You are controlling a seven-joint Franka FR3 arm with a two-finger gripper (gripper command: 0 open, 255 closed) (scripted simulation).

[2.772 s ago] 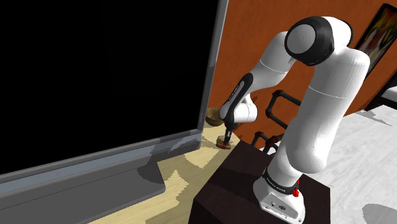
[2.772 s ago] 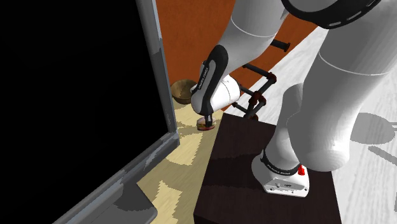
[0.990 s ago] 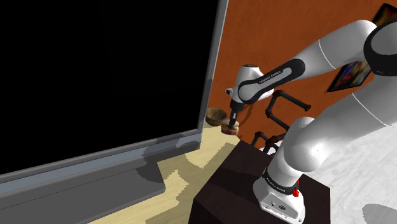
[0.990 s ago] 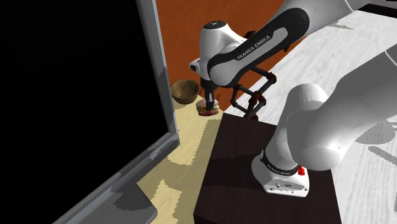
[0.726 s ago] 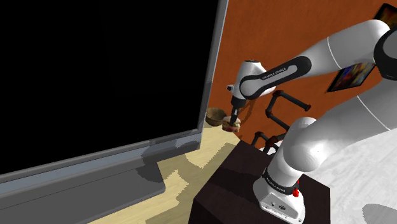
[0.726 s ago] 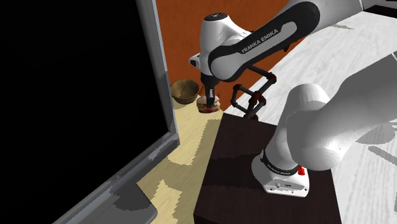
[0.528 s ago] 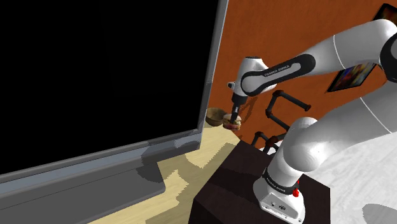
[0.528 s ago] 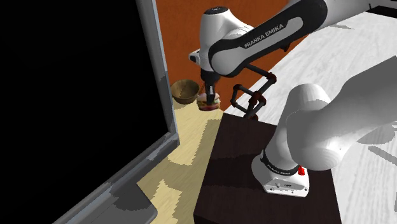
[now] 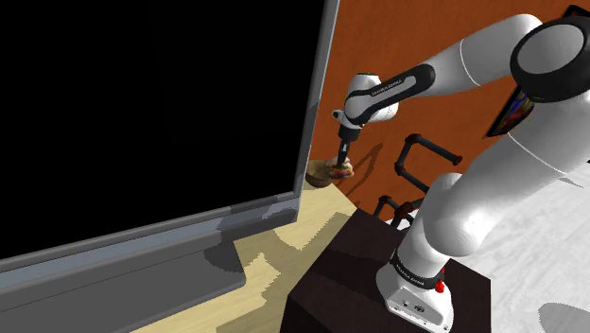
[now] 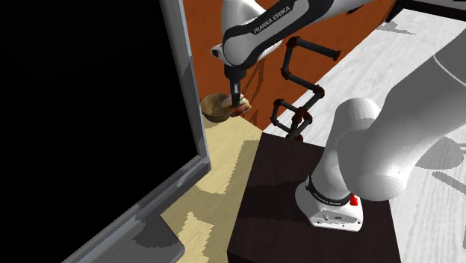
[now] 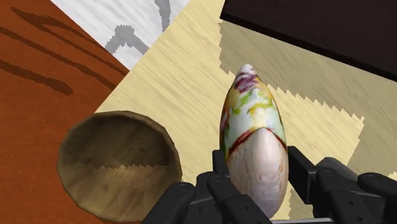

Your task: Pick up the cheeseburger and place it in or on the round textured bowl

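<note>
Cheeseburger (image 11: 251, 121), clamped edge-on in our gripper (image 11: 256, 167), hangs just beside the bowl (image 11: 95, 172); we must shift it over the rim.

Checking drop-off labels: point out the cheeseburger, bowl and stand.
cheeseburger (image 11: 251, 118), wrist view, patterned upper part.
bowl (image 11: 109, 158), wrist view, inner wall.
stand (image 9: 355, 260), shoulder view, dark top face.

"FRANKA EMIKA" in white letters, on the forearm (image 10: 271, 21)
</note>
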